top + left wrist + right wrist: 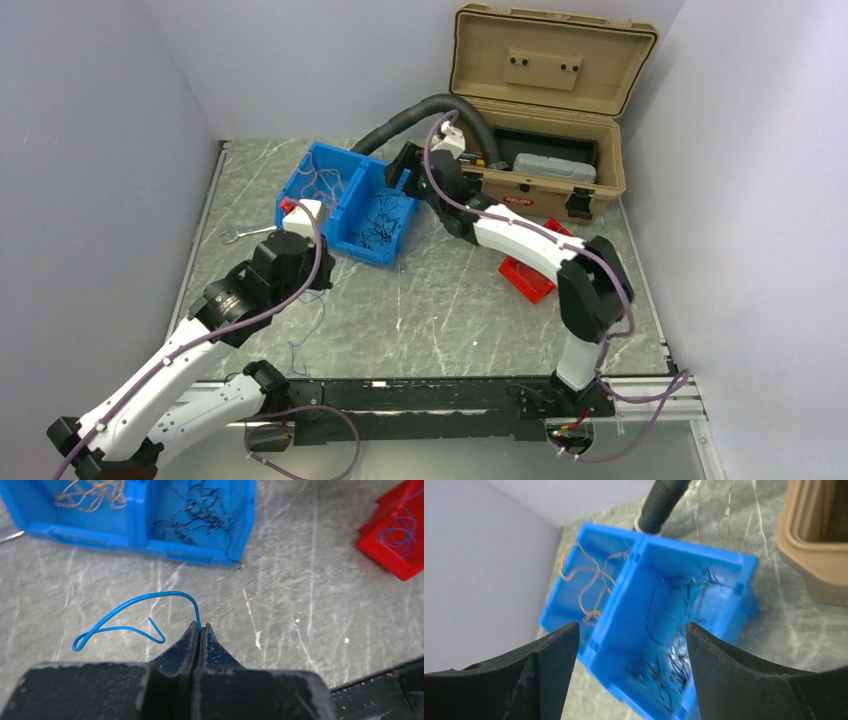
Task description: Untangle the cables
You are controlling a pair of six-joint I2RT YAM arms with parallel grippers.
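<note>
Left jaws: pressed shut, the tips pinching one end of a single blue cable [135,600]. From the tips it arches up and off to the left, doubles back in a tight loop and ends in a short free hook, left of the tips (whether the loop rests on the surface [300,605] we cannot tell).

Ahead of the left jaws, beyond that cable, we note the blue bin [145,545], with two compartments side by side. Ahead and to the left, yellow cables [90,492] lie loosely heaped in the left compartment. Straight ahead, black cables [200,510] lie tangled in the right one. In the top view a wrench [245,235] lies on the surface just beside the bin's left end.

Right jaws: wide apart, nothing between them, poised over the bin. Between the tips we look down into the compartment of black cables, spread loosely across its floor. The yellow lot shows beyond the left tip, across the divider. A black hose [659,505] runs up to the bin's far edge, ahead of these jaws.

Far to the right of the left jaws sits a red tray [395,535] holding coiled blue cables [400,530], well apart from the bin. A tan case [545,110], lid open, stands to the right of the right jaws.
</note>
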